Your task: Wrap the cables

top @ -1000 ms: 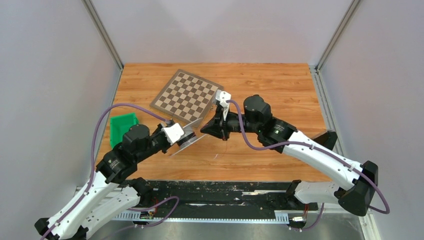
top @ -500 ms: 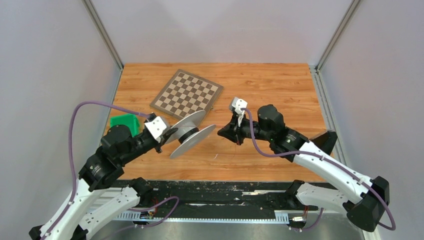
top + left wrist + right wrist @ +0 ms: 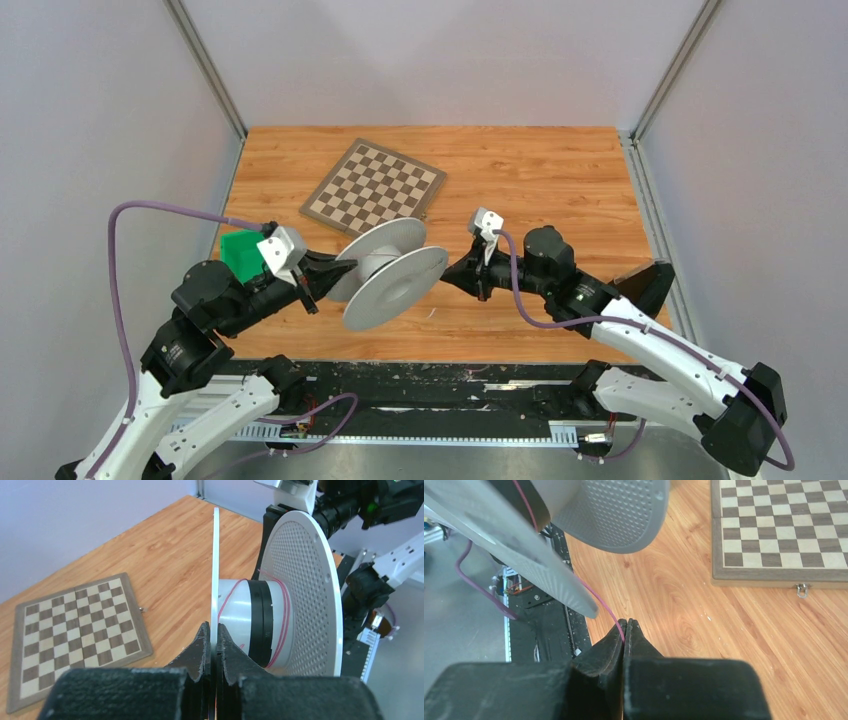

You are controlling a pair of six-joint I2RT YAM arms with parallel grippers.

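1. The left end effector has its two fingers closed to a narrow gap, pinching the edge of one thin flange of a white cable spool.
2. The spool is held on its side, its axis roughly level. It lies between the two arms, over the near middle of the wooden table. It appears to be lifted clear of the wood, though the overhead view does not settle this.
3. The spool has two round flanges, the far one perforated with small holes. Its hub is white, with a black band around it.
4. A thin red cable makes a few loose turns around the hub and the black band. From there it passes out behind a flange edge toward the right arm.
5. The right end effector has its fingers pressed together on that cable, with the strand entering between the fingertips. It sits just to the right of the spool and does not touch it.
6. In the overhead view the cable is too fine to trace between the spool and the right end effector.
7. An open chessboard lies flat on the table, beyond the spool and apart from it.
8. A green bin sits at the left edge of the table and is partly hidden by the left arm.
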